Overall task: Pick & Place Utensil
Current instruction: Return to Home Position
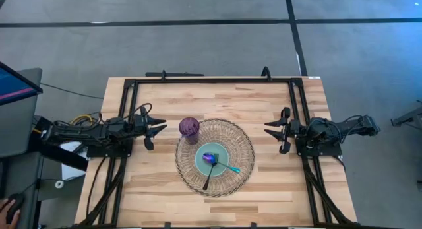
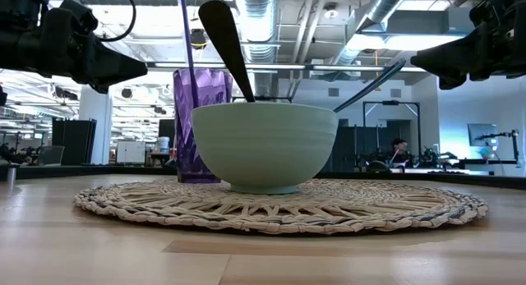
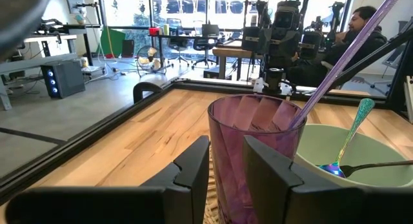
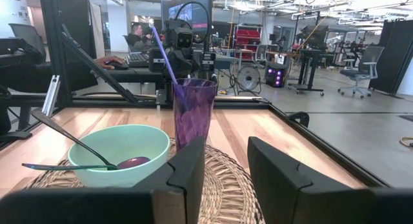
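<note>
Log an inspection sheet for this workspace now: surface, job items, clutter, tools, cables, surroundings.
Surface: wooden table, black frame rail around it.
Job's things: woven mat centred; green bowl on it holding two spoons; violet cup beside the bowl on the mat, straw inside.
Clutter: nothing seen.
Tools: left tool open, near the cup; right tool open, off the mat's right side; both empty.
Cables: cable bundle at the left arm's base.
Surroundings: monitor and a person's hand at the left edge.
</note>
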You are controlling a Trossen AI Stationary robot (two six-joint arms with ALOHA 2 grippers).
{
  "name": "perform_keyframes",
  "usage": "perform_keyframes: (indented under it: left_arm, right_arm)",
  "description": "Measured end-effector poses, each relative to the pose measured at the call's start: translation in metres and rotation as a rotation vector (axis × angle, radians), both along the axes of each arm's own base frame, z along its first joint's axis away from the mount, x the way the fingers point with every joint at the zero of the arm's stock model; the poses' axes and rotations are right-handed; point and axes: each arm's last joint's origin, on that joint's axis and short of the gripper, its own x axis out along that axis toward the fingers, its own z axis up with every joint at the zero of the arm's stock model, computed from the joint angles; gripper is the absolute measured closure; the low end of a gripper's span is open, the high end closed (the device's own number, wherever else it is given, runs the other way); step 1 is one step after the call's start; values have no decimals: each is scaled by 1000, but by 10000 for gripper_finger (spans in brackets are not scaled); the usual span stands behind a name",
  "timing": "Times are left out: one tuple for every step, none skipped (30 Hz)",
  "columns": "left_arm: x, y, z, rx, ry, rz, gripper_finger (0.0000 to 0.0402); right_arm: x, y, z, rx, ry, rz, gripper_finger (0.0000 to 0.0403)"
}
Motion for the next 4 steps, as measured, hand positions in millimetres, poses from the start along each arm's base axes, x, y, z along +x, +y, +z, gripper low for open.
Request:
perform_keyframes:
  left_arm:
    - [0,0,0,0,0,0,307]
    - [0,0,0,0,0,0,307]
    - [0,0,0,0,0,0,307]
    - [0,0,0,0,0,0,307]
  right_arm:
    - [0,0,0,0,0,0,291]
    - [0,0,0,0,0,0,291]
    - [0,0,0,0,0,0,291]
    - [0,0,0,0,0,0,291]
